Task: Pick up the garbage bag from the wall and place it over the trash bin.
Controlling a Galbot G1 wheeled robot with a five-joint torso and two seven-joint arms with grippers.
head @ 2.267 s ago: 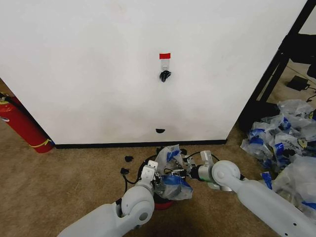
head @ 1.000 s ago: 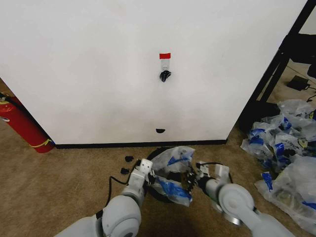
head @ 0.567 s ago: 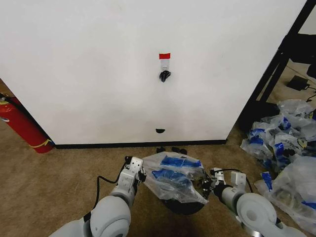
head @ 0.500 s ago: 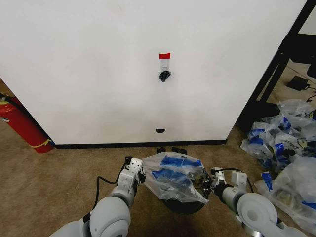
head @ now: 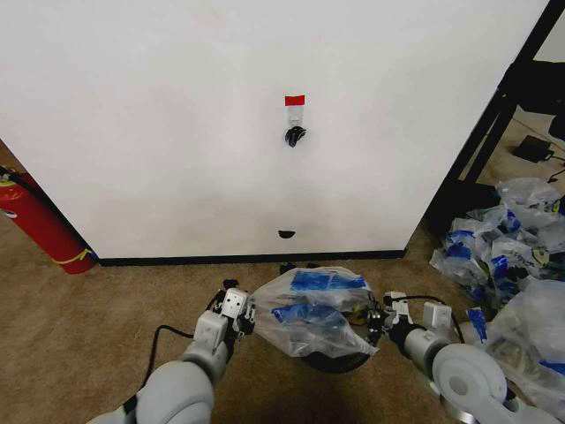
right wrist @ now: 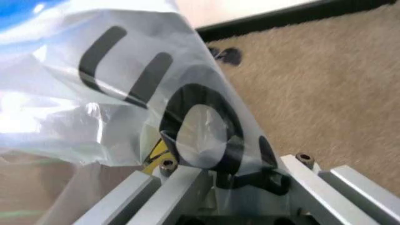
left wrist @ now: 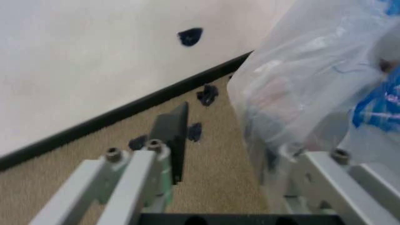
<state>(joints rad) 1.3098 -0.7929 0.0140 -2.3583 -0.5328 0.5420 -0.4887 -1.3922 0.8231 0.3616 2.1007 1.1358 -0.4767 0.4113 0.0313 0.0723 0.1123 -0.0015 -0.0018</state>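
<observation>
The garbage bag [head: 311,311], thin clear plastic with blue print, is spread out, loose and wrinkled, between my two grippers, low over the carpet in front of the wall [head: 177,132]. Under it the dark rim of the trash bin [head: 328,360] peeks out. My left gripper [head: 237,311] sits at the bag's left edge. In the left wrist view it [left wrist: 228,136] is open, with the bag film [left wrist: 312,84] lying over one finger and carpet showing between the two. My right gripper [head: 378,318] is at the bag's right edge, and the bag [right wrist: 125,84] drapes over it [right wrist: 231,173].
A hook holding a dark item under a red tape strip [head: 295,100] is on the wall. A red fire extinguisher [head: 40,225] leans at the left. A heap of plastic bags [head: 512,256] and a black frame [head: 494,115] stand at the right. Small black bits [left wrist: 206,93] lie by the baseboard.
The grippers have moved apart and back toward me, pulling the crumpled bag out wide. It now covers the bin more fully than half a second ago.
</observation>
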